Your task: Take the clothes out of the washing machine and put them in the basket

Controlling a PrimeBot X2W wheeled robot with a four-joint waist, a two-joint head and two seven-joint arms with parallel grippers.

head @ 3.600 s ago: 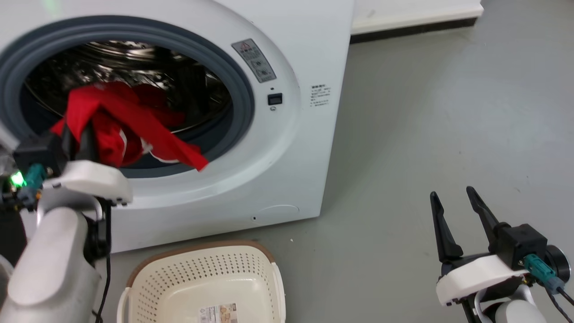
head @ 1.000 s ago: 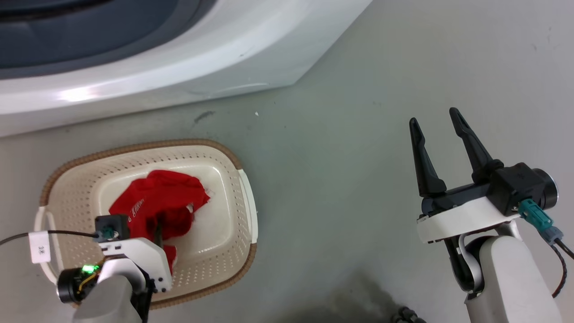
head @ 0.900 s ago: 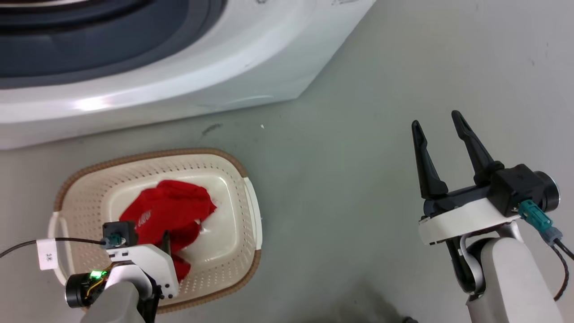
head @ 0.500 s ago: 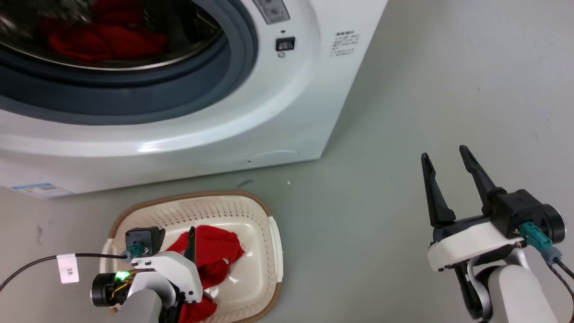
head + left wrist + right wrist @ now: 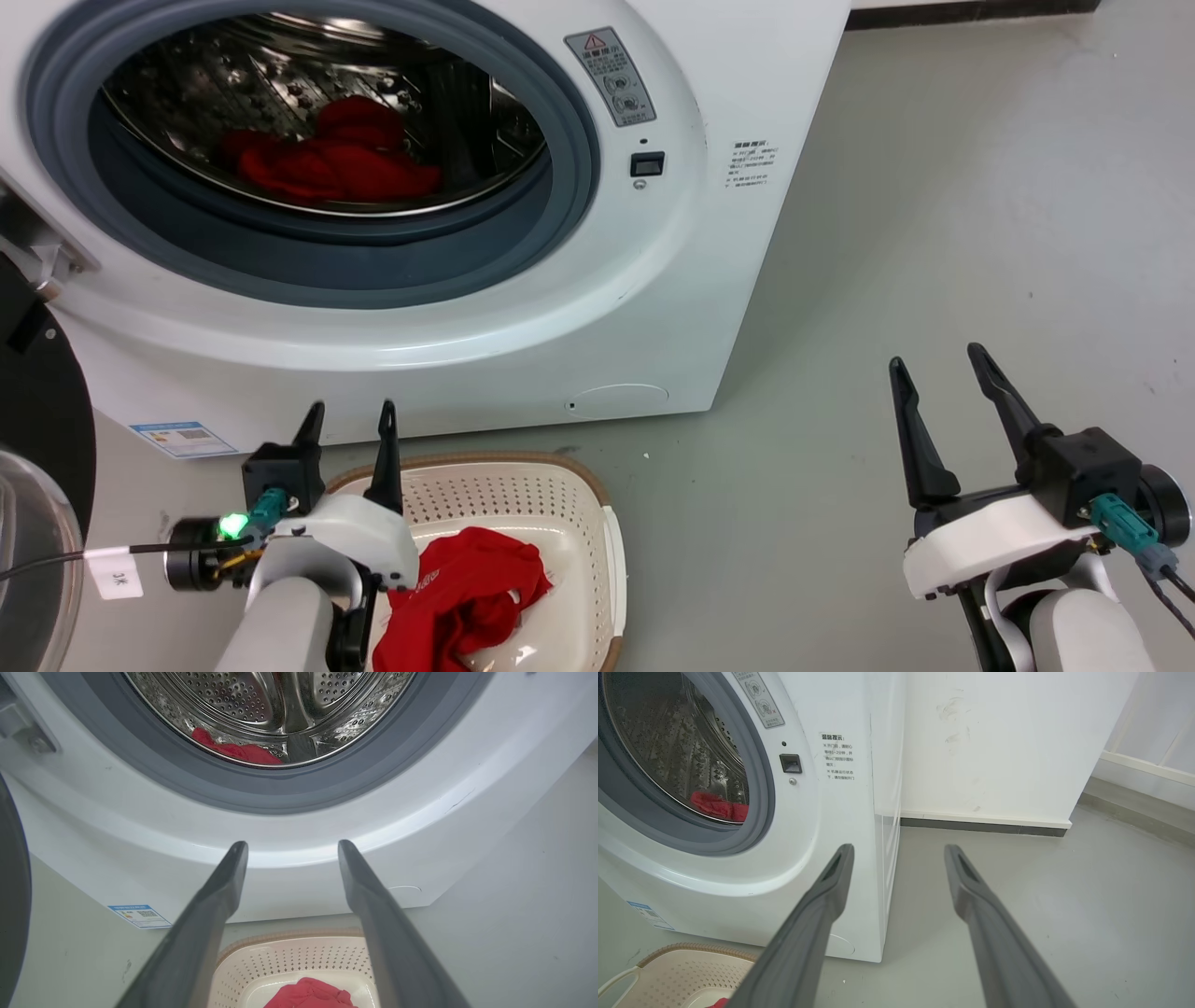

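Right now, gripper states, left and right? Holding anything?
Left gripper: open, holding nothing; the red garment lies loose in the basket.
Right gripper: open, holding nothing.

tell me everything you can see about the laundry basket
The basket is cream-white perforated plastic, a rounded rectangle with a brown rim and a white handle on its right side. It stands upright on the grey floor in front of the washing machine. A crumpled red garment lies inside. The left arm covers its left side, and the head view's bottom edge cuts off its near end.
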